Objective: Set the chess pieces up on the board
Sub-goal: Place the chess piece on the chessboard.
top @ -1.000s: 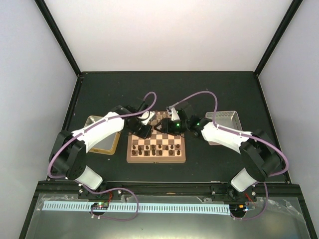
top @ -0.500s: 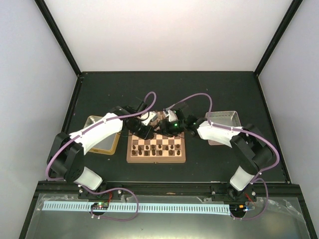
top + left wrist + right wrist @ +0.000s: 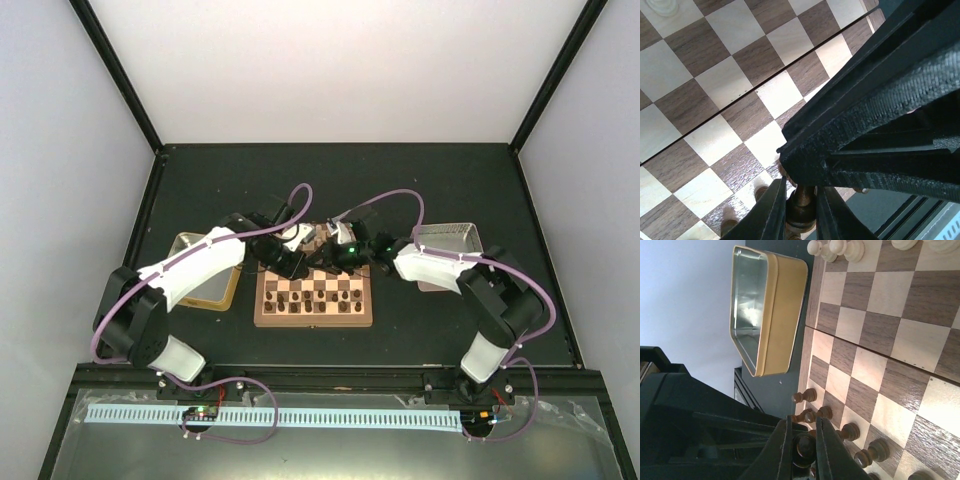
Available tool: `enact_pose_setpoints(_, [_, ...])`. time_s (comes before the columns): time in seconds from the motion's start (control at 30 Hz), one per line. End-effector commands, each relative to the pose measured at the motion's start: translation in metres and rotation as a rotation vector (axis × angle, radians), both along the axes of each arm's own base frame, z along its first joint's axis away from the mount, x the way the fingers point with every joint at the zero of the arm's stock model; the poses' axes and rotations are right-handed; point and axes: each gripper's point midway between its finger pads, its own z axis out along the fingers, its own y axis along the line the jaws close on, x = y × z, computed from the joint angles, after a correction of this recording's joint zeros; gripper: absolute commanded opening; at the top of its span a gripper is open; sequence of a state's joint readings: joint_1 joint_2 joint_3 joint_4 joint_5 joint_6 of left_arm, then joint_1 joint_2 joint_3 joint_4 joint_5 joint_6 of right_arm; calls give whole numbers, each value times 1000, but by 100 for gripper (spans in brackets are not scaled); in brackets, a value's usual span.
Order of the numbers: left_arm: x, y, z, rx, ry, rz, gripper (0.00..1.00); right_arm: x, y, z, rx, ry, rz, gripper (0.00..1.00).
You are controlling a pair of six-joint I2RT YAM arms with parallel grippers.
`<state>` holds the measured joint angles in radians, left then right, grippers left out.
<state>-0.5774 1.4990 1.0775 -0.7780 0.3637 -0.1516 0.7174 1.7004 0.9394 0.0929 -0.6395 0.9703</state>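
The board lies mid-table between the two arms. Dark brown chess pieces stand on its near rows; in the right wrist view they show as a line of dark pawns. Pale pieces stand along the far side. My left gripper hangs over the board's far-left part, shut on a dark brown piece just above the squares. My right gripper is over the far middle of the board. It is shut on the same dark piece, seen from its top between the fingers.
A gold-rimmed tray sits left of the board; its shiny inside holds nothing. A grey box stands right of the board, partly under the right arm. Both arms reach in over the board's far half, close together.
The right arm has swung left over the board and its jaws have closed from open onto a dark piece. The left gripper has stayed shut on its piece, scarcely moving.
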Motion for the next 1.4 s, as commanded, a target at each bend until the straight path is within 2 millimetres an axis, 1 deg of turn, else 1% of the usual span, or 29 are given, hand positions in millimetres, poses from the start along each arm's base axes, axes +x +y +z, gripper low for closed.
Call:
enact_pose_setpoints(0.0, [12, -7, 23, -44, -85, 19, 14, -2, -1, 12, 17, -45, 2, 1])
enact_pose_setpoints(0.03, [13, -5, 24, -39, -86, 30, 20, 1, -6, 12, -9, -63, -19, 1])
enact_pose_setpoints(0.1, [16, 0, 27, -27, -102, 63, 34, 7, -17, 18, -65, -133, -69, 1])
enact_pose_setpoints(0.2, [22, 10, 37, -13, -150, 122, 48, 16, -42, 25, -190, -259, -149, 1])
enact_pose_setpoints(0.27, [27, 20, 50, -16, -201, 177, 53, 18, -58, 32, -284, -362, -190, 1])
enact_pose_setpoints(0.33, [32, 33, 61, -20, -247, 243, 56, 13, -68, 41, -365, -463, -207, 1])
enact_pose_setpoints(0.43, [37, 56, 86, -40, -347, 349, 58, -4, -71, 54, -457, -608, -189, 1])
enact_pose_setpoints(0.53, [38, 77, 104, -57, -431, 441, 61, -26, -72, 56, -534, -721, -157, 1])
enact_pose_setpoints(0.6, [36, 87, 115, -79, -490, 484, 62, -43, -70, 54, -562, -771, -131, 1])
enact_pose_setpoints(0.67, [33, 96, 121, -100, -540, 517, 63, -55, -70, 46, -597, -813, -103, 1])
enact_pose_setpoints(0.77, [26, 105, 126, -132, -587, 550, 67, -70, -67, 31, -655, -854, -50, 1])
enact_pose_setpoints(0.83, [22, 108, 126, -140, -596, 558, 68, -79, -61, 20, -677, -875, -10, 1])
enact_pose_setpoints(0.9, [19, 111, 126, -145, -600, 564, 69, -84, -57, 10, -704, -891, 13, 1])
enact_pose_setpoints(1.1, [17, 112, 122, -133, -583, 564, 69, -84, -46, -8, -728, -903, 25, 1])
enact_pose_setpoints(1.23, [18, 112, 123, -131, -584, 562, 69, -77, -53, -20, -784, -910, -10, 1])
enact_pose_setpoints(1.37, [19, 111, 122, -131, -583, 557, 69, -79, -46, -28, -759, -905, 9, 1])
